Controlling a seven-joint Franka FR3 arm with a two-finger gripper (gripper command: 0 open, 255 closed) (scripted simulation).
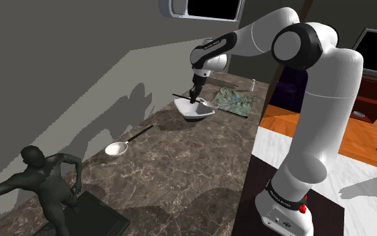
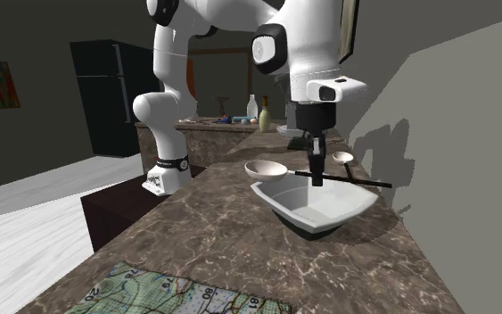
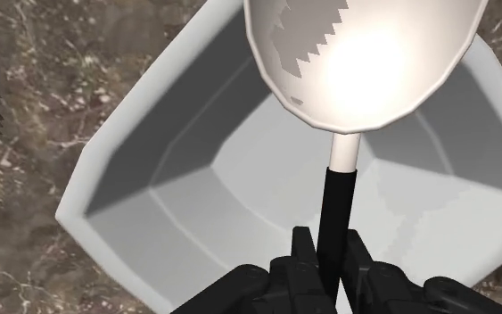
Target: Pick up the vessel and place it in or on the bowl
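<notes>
Jaws: clenched on the black handle of the vessel, one finger on each side of it.
Gripper (image 3: 329, 260): points down over the bowl, at the end of the white arm (image 1: 195, 94) (image 2: 316, 169).
Vessel (image 3: 365, 53): a shallow white cup on a thin black handle, held off the countertop with the handle about level. The cup (image 2: 267, 169) lies over one rim of the bowl; whether it touches that rim cannot be told.
Bowl (image 3: 124, 192): white, angular, open side up, directly beneath the gripper (image 2: 316, 214) (image 1: 197, 111). It stands on the countertop towards its far end in the shoulder view.
Countertop (image 1: 180, 167): dark veined stone, one long edge against a grey wall (image 1: 59, 67).
Map (image 1: 232, 100): lies flat just beside the bowl, nearer the far end.
Bottle (image 1: 252, 84): small, upright, beyond the map at the far edge.
Second ladle (image 1: 116, 149): same form as the vessel, lying near the wall-side edge, well apart from the bowl.
Statue (image 1: 46, 181): dark figure on a flat base at the near end.
</notes>
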